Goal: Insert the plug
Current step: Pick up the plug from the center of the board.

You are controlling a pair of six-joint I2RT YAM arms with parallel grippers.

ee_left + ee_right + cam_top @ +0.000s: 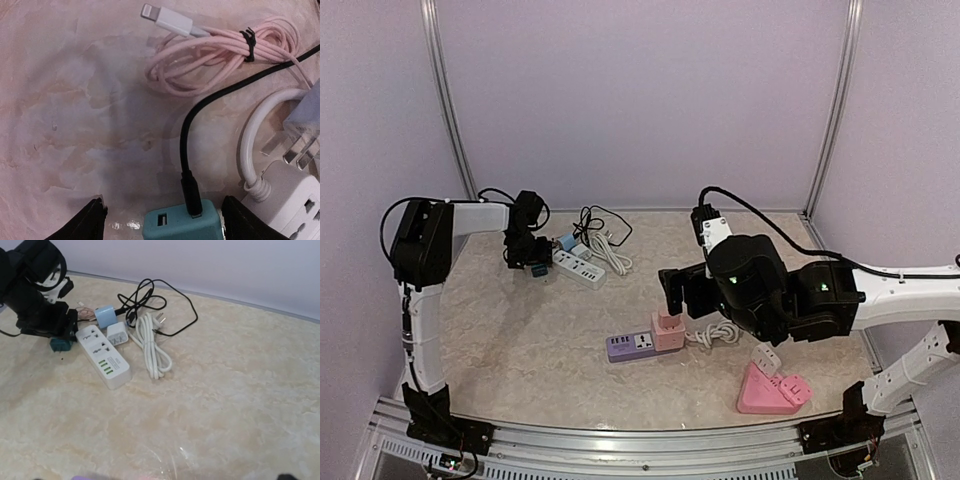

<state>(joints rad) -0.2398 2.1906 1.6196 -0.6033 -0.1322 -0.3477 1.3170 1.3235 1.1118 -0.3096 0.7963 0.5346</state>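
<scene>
The teal charger [181,226] is seen lying on the counter [75,125] at the far left, just beside one end of the white power strip [295,212], with a black cable [200,107] plugged into its top face. It is flanked by the left pincer [164,206], whose fingers are spread. The one nearest the strip is almost against the charger, while a clear gap is left on the other side, so nothing is pinched. Beyond it, a coiled pink cable [220,55] with a white connector and a white pronged plug [305,125] are found. The right pincer [672,292] is held spread wide and empty above a pink adapter [668,328] seated on a purple power strip [630,346], well apart from the charger.
</scene>
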